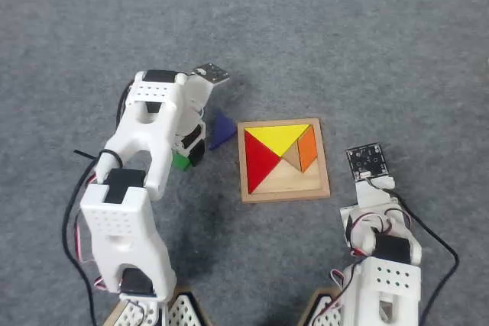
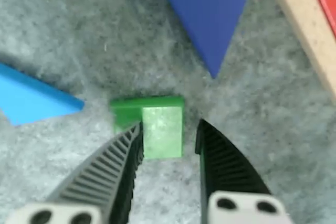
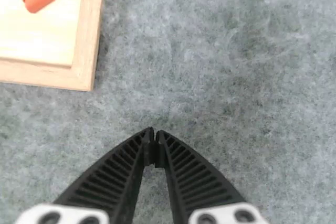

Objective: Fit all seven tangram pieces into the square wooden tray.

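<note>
A green square piece (image 2: 157, 127) lies on the grey carpet between the fingers of my left gripper (image 2: 169, 132), which is open around it; one finger touches its side, the other stands just apart. In the high view the green piece (image 1: 180, 163) peeks out under that gripper (image 1: 191, 152), left of the wooden tray (image 1: 284, 192). The tray holds a yellow triangle (image 1: 276, 138), a red triangle (image 1: 258, 162), an orange piece (image 1: 307, 147) and a small tan triangle (image 1: 291, 159). My right gripper (image 3: 154, 142) is shut on nothing, over carpet just off the tray's corner (image 3: 84, 51).
A dark blue triangle (image 2: 210, 9) lies on the carpet between the green piece and the tray's edge (image 2: 299, 30). A light blue piece (image 2: 31, 100) lies on the green piece's other side. The right arm (image 1: 374, 219) stands at the tray's near right.
</note>
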Controlling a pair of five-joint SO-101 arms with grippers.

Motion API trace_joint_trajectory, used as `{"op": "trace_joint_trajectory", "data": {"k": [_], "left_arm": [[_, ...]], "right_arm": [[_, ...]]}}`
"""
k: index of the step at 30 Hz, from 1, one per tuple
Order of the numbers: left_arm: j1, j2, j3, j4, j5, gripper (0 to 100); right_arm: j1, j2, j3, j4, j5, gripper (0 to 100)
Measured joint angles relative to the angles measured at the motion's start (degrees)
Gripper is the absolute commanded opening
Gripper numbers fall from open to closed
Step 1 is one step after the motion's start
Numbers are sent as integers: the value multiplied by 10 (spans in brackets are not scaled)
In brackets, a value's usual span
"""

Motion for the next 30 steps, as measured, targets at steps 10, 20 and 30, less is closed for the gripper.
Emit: {"op": "trace_joint_trajectory", "data": {"k": [10,20,30], "left_arm": [[-1,22,-19,12,0,232],[-54,51,-47,4,18,232],[-25,53,-41,11,11,137]], "right_arm": [[0,0,0,0,0,8],[0,-1,0,0,0,8],[0,-1,0,0,0,8]]}}
